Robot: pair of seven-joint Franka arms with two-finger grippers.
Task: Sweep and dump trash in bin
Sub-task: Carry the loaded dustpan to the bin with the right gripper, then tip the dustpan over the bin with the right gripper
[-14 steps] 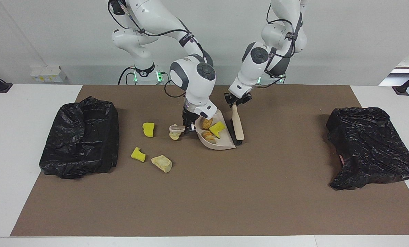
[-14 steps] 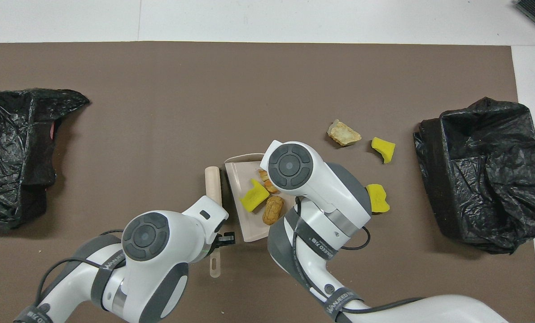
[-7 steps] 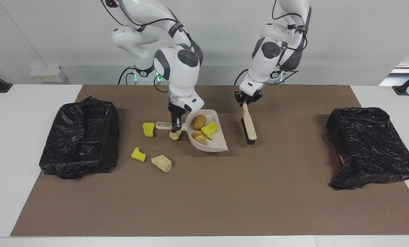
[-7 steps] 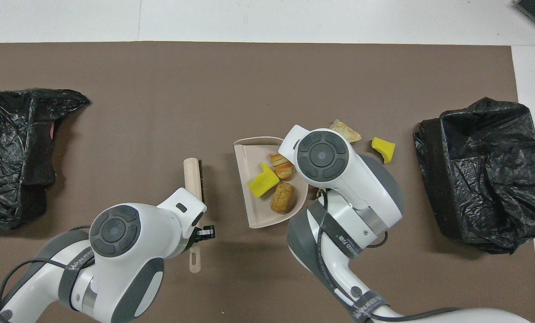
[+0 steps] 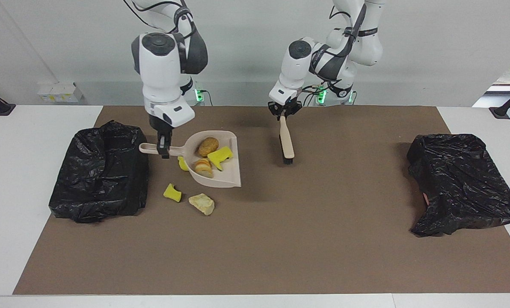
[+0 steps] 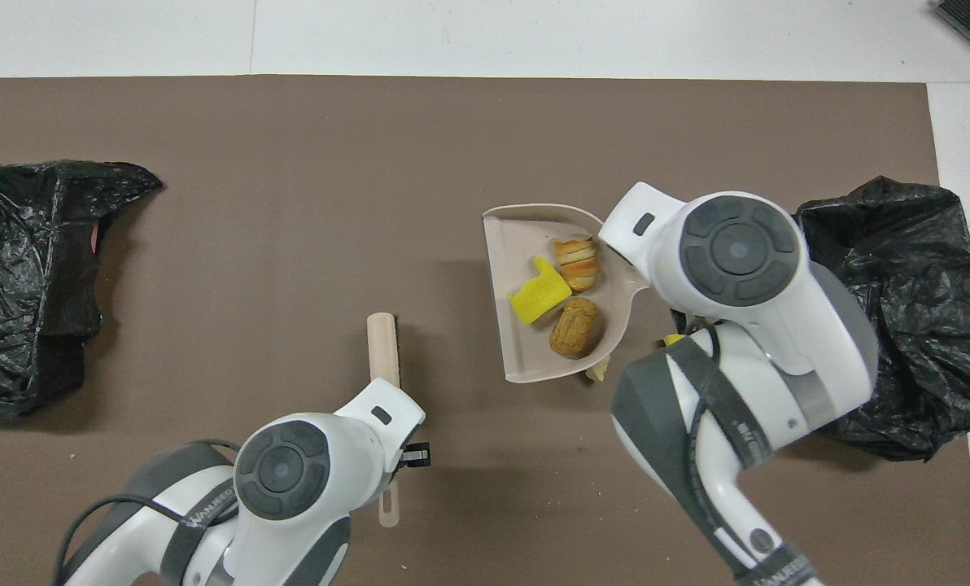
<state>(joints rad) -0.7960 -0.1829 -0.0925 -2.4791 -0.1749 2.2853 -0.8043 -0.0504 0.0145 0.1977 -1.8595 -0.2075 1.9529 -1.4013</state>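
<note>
A white tabletop [image 5: 7, 179] carries a broad brown mat [image 5: 280, 239], with a plain pale wall at the top of the facing frame. At the left of that frame we see a crumpled black plastic bin bag [image 5: 99, 171], and a second black plastic bin bag [image 5: 462, 184] sits at the right. Left of centre, the right gripper [image 5: 164, 150] has its jaws clamped on the handle of a beige plastic dustpan [image 5: 220, 177], which is lifted off the mat and casts a shadow beneath. In the pan we find three pieces of trash: an orange-brown crumbly lump [image 5: 208, 146], a bright yellow sponge piece [image 5: 220, 156] and a pale striped cream-and-orange lump [image 5: 203, 167]. Another yellow sponge chunk [image 5: 181, 163] peeks out from under the pan's handle end. Lower in the frame, on the mat between the pan and the left-hand bag, lie a small notched yellow sponge bit [image 5: 172, 193] and, just beside it, a pale cream crumbly chunk [image 5: 202, 203]. Near the upper centre, the left gripper [image 5: 283, 114] has its jaws closed on the handle of a beige wooden hand brush with black bristles [image 5: 286, 143], which hangs tilted with its bristle end down close to the mat; we cannot tell whether the bristles touch. In the overhead frame the brush [image 6: 384, 346] lies at lower centre and the dustpan [image 6: 517, 358] right of centre.
</note>
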